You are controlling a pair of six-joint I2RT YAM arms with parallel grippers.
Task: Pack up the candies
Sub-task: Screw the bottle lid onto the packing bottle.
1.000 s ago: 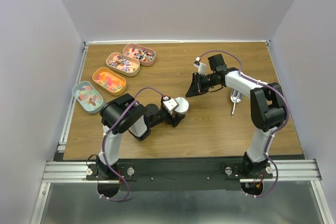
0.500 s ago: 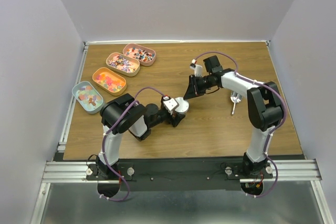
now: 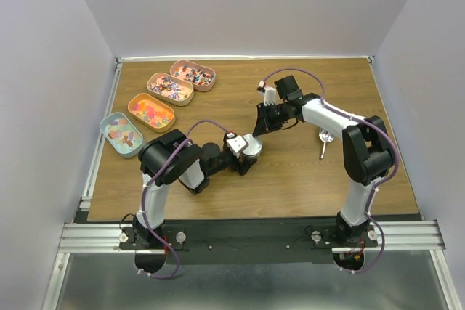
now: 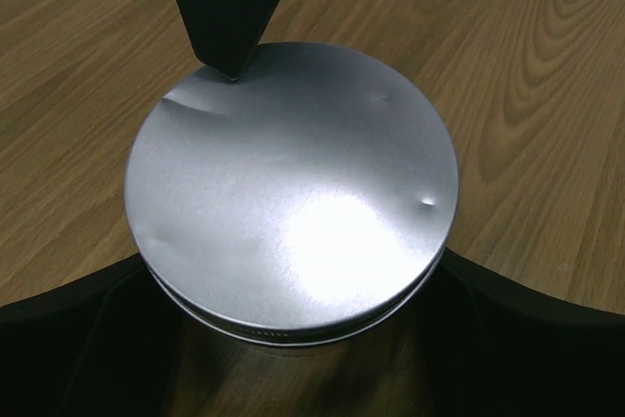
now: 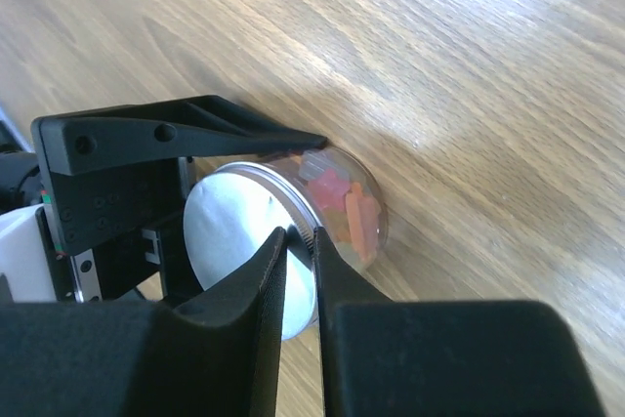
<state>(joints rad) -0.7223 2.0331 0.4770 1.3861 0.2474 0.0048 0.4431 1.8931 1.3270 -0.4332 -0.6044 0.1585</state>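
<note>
1. Left hand (image 3: 247, 152) is clamped wide around a clear jar (image 5: 374, 197), one finger on each side. The jar is standing upright.
2. Right hand (image 5: 300, 236) sits at about 1 o'clock of the jar in the top view. Its fingers are nearly together with just a thin slit between them, and the tips are right at the rim of the dented silver lid (image 4: 293, 192). Honestly can't tell if it's pinching the rim or only touching it.
3. Orange and red candies (image 5: 337, 204) show through the jar, right below the lid.
4. More of them fill four oval tins (image 3: 151, 112), lined up at 10 o'clock from the jar.
5. A silver scoop (image 3: 324, 139) lies on the counter (image 3: 290, 179) at 3 o'clock, well apart.
</note>
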